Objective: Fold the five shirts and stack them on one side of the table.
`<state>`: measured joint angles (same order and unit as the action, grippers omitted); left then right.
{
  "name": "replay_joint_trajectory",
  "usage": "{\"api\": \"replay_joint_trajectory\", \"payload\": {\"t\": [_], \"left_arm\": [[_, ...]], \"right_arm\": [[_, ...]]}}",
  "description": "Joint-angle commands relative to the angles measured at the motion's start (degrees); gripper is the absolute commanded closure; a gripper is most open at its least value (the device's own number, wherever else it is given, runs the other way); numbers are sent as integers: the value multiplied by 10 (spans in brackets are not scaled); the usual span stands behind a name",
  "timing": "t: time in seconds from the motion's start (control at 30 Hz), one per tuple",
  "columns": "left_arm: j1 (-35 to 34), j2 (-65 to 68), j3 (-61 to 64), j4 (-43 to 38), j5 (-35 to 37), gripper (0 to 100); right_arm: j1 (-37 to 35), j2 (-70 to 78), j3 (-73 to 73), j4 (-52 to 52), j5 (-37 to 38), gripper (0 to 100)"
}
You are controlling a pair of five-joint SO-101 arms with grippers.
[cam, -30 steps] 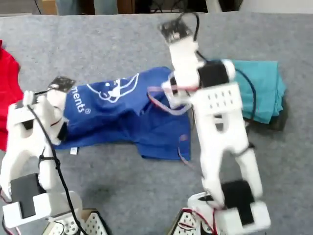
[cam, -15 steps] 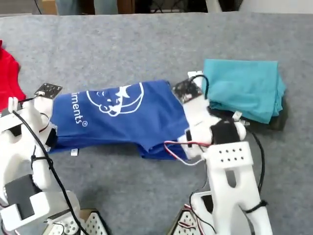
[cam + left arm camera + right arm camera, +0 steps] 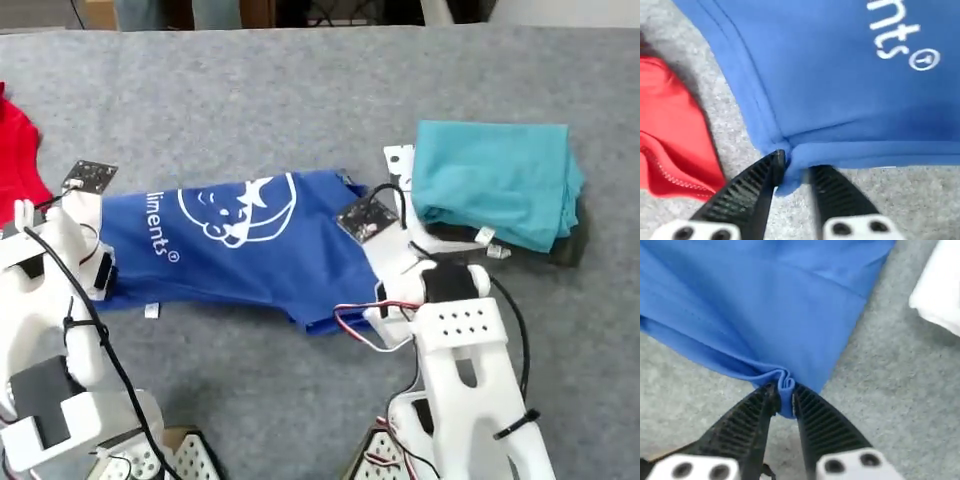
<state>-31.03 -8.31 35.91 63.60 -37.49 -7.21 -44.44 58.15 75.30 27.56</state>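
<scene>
- Table [image 3: 250, 90]: grey felt, both my arms based at its near edge.
- Blue shirt [image 3: 240, 240]: lay crosswise at the middle, between my two arms. Print faced up, with a white cartoon figure and white lettering toward my left.
- Left claw [image 3: 790, 172]: just opening at the blue shirt's left corner. A bunched bit of hem sat between the black ribbed fingers [image 3: 747, 192]. Two stitched seams met right at the fingertips, low to the felt.
- Right claw [image 3: 785, 395]: clamped on the opposite end of the blue shirt. A small pleat of cloth stood up between the fingers [image 3: 827, 427], and a doubled layer of blue spread away from the grip.
- From overhead, the blue shirt's near edge ran a little ragged, with a lower flap showing close to my right arm.
- Red shirt [image 3: 15, 160]: lay at the left edge, beyond my left arm. In my left wrist view it sat just beside the claw, with a strip of felt between it and the blue hem.
- Teal shirt [image 3: 495, 190]: folded into a neat block on the right side, near the blue shirt's end.
- Dark cloth [image 3: 570, 250]: poked out under the teal shirt at its near right corner. I could not tell what garment it was.
- White piece [image 3: 398, 165]: sat at the teal shirt's left edge. I could not tell what it was.
</scene>
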Motion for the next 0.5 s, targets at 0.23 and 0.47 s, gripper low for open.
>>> {"api": "replay_joint_trajectory", "payload": {"t": [0.23, 0.47], "left_arm": [[-85, -9, -199, 225, -114, 893], [-62, -2, -364, 306, -108, 970]], "right_arm": [[24, -13, -93, 27, 1, 607], [-35, 25, -221, 18, -15, 993]]}}
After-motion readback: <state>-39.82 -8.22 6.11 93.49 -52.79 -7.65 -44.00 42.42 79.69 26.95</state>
